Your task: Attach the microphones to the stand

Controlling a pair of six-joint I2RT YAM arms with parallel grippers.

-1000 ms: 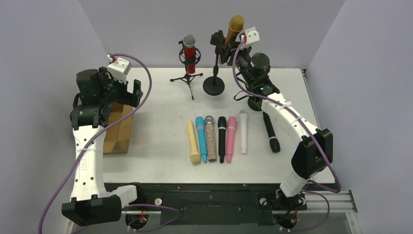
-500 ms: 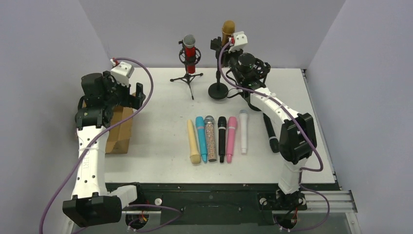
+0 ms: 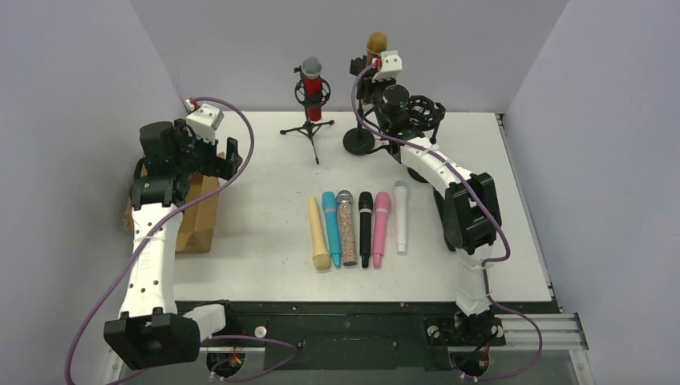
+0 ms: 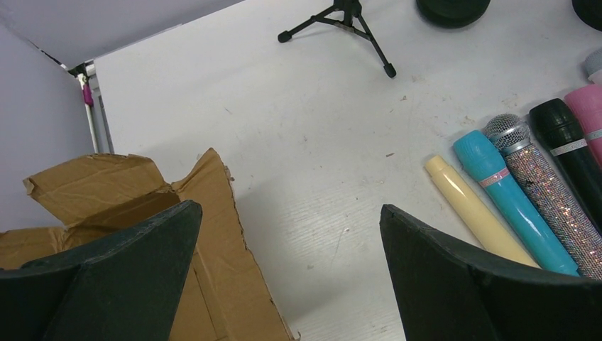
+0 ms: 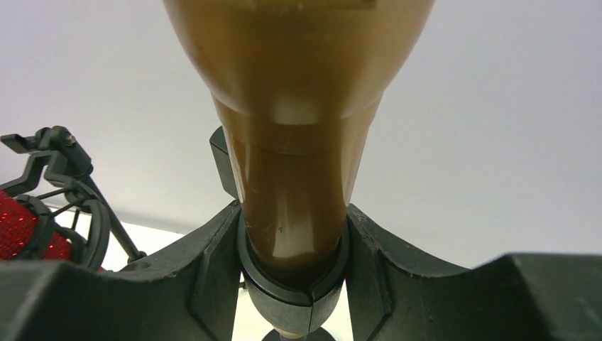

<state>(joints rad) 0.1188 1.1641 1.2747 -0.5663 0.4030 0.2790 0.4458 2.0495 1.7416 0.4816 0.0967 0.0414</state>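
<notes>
A golden-brown microphone (image 3: 375, 44) stands upright in the clip of a round-base stand (image 3: 358, 141) at the back. My right gripper (image 3: 374, 78) is shut on it at the clip. In the right wrist view the fingers (image 5: 206, 280) press both sides of the golden-brown microphone (image 5: 298, 177) and its black clip (image 5: 294, 302). A red microphone (image 3: 311, 87) sits on a tripod stand (image 3: 308, 128). Cream (image 3: 318, 234), teal (image 3: 331, 228), glittery (image 3: 346, 227), black (image 3: 366, 228), pink (image 3: 380, 228) and white (image 3: 400, 216) microphones lie in a row. My left gripper (image 4: 289, 208) is open and empty above the table.
A torn cardboard box (image 3: 196, 216) lies at the left edge, under my left gripper; it also shows in the left wrist view (image 4: 142, 206). Another black mount (image 3: 427, 110) stands behind my right arm. My right elbow (image 3: 471, 210) hangs over the table right of the row.
My right arm has swung left and back, tilting the golden-brown microphone upright and shifting its stand slightly right. Its elbow now covers the black microphone that lay at the right. My left arm barely moved.
</notes>
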